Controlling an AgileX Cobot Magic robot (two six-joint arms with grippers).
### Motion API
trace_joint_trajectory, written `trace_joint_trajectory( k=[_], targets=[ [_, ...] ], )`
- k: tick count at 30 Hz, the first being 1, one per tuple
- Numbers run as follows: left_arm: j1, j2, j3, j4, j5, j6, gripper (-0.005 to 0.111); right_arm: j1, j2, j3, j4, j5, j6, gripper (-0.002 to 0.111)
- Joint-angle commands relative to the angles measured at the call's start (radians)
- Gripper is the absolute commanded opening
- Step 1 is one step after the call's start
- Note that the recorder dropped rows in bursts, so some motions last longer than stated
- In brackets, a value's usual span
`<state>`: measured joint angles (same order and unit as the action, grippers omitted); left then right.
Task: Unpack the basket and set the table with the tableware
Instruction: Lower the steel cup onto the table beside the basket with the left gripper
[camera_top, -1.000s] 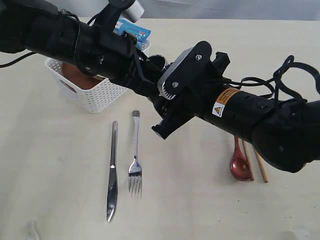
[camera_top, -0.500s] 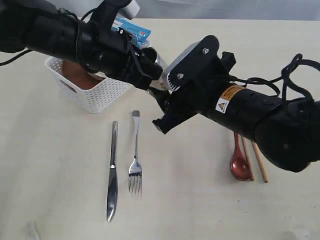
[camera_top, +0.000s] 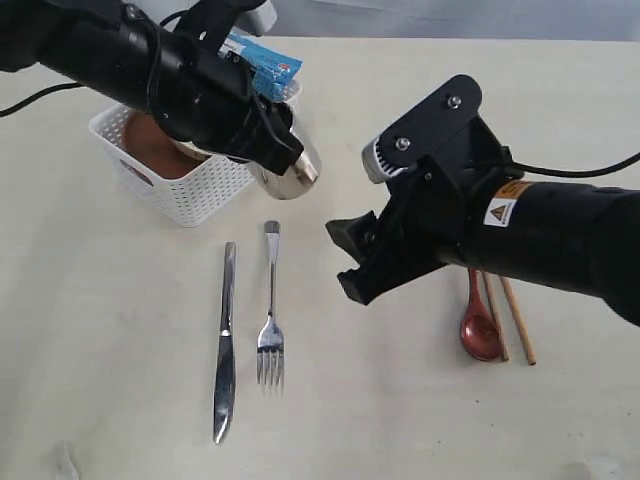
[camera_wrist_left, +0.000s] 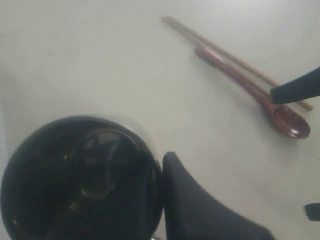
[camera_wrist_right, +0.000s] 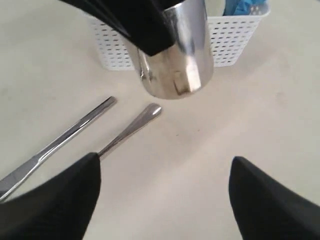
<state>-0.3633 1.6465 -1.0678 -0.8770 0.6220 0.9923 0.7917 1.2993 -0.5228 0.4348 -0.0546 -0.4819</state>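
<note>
Your left hand (camera_top: 278, 150): clenched on the steel cup (camera_top: 293, 176), tilted just beside the basket (camera_top: 190, 195) | your right hand (camera_top: 345, 260): released, jaws wide, over the bench (camera_top: 120, 330) between fork (camera_top: 270, 330) and spoon (camera_top: 478, 325) | knife (camera_top: 226, 340) beside the fork.

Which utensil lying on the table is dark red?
The spoon, beside the brown chopsticks; the knife and fork are shiny steel.
</note>
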Motion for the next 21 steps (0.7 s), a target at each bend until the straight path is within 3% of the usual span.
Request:
trace_joint_trajectory(
  k=[1, 6, 13, 21],
  targets=[
    [-0.024, 0.029, -0.045, 0.182, 0.017, -0.195, 0.0, 0.003, -0.084, 0.002, 0.013, 0.113, -0.005, 0.068],
    [-0.092, 0.129, -0.132, 0.333, 0.017, -0.345, 0.0, 0.003, -0.167, 0.002, 0.013, 0.187, -0.005, 0.068],
    [-0.092, 0.24, -0.263, 0.563, 0.078, -0.578, 0.0, 0.003, -0.248, 0.068, 0.013, 0.225, 0.014, 0.068],
    [-0.091, 0.267, -0.302, 0.615, 0.07, -0.598, 0.0, 0.003, -0.329, 0.109, 0.011, 0.164, 0.045, 0.068]
  ],
)
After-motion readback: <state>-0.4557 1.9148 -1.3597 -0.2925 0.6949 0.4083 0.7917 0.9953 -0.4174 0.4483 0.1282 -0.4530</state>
